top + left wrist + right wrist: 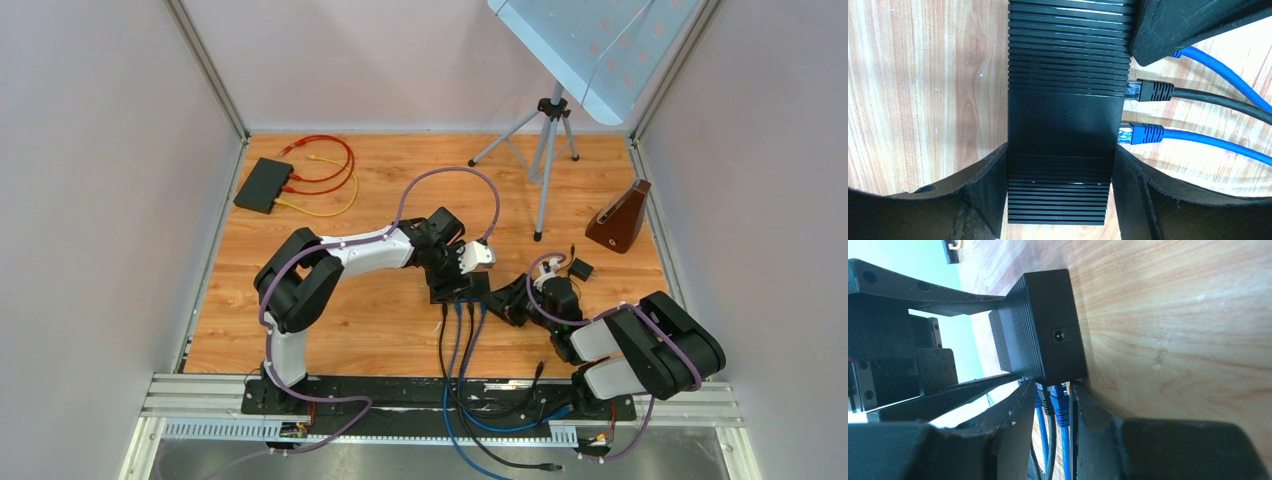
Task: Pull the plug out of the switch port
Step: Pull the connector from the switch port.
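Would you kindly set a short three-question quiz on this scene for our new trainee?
1. True or false: the left gripper has a finger on each side of the black ribbed network switch.
2. In the left wrist view, the two fully visible plugs seated in the switch are: A green and white; B a black plug and a blue plug; C orange and grey.
3. Fill in: the flat black box far left in the top view carries a yellow cable and ___ ones.
Key: 1 true; 2 B; 3 red.
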`<state>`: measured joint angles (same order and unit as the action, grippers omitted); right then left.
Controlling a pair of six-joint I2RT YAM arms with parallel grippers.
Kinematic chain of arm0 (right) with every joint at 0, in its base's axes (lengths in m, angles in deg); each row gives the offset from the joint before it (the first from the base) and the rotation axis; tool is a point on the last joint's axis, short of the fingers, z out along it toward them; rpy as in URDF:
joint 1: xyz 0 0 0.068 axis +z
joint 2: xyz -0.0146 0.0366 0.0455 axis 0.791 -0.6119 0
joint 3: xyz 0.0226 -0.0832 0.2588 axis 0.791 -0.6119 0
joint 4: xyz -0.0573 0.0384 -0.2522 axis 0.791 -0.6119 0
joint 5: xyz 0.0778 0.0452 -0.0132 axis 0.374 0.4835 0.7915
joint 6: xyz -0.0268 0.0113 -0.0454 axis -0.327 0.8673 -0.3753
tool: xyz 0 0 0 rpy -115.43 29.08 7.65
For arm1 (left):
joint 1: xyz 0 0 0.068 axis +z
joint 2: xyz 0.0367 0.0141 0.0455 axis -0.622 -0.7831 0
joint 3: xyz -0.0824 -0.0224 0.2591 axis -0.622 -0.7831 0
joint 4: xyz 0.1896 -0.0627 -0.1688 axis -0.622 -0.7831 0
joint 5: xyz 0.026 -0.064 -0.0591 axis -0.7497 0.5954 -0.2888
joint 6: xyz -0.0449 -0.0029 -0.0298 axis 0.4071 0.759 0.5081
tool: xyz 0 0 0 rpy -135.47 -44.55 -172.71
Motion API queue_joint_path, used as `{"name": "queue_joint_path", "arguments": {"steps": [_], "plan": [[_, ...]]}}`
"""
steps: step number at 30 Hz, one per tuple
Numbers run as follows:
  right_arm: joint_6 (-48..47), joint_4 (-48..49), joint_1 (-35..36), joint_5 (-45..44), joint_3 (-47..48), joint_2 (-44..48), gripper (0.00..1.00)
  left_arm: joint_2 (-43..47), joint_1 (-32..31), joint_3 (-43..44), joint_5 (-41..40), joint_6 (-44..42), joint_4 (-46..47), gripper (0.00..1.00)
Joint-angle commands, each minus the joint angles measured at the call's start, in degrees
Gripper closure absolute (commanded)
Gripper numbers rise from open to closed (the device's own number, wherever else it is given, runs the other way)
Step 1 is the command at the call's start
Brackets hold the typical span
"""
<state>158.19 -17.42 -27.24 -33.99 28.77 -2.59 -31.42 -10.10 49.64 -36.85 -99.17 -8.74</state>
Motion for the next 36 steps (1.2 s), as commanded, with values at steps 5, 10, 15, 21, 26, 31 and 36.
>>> {"name": "queue_joint_path", "arguments": {"steps": [5,10,15,21,26,31,36], "plan": [[-0.8,5.8,-1.2,3.9,0.3,-0.2,0.78,-2.8,-0.8,-1.7,3.4,1.3,-5.0,0.49],[0.2,10.0,-1.4,5.9,0.3,-3.4,0.78,-3.3,-0.9,-1.5,3.6,1.3,-5.3,0.49],[0.2,16.5,-1.8,8.6,-0.8,-6.6,0.68,-3.3,-0.8,-1.5,3.7,1.3,-5.2,0.49],[-0.2,18.7,-3.0,10.0,-1.2,-8.3,0.77,-3.6,-0.8,-1.2,3.3,1.5,-5.5,0.49],[0.0,18.2,-3.1,9.1,-1.7,-7.9,0.79,-3.7,-0.8,-1.3,3.3,1.5,-5.4,0.49],[-0.2,16.4,-3.1,8.2,-1.6,-7.0,0.83,-3.9,-0.7,-1.1,3.5,1.4,-5.2,0.49],[3.0,14.2,-3.0,7.3,-0.1,-8.1,0.91,-4.0,-0.6,-0.9,3.8,1.3,-5.3,0.50]]}}
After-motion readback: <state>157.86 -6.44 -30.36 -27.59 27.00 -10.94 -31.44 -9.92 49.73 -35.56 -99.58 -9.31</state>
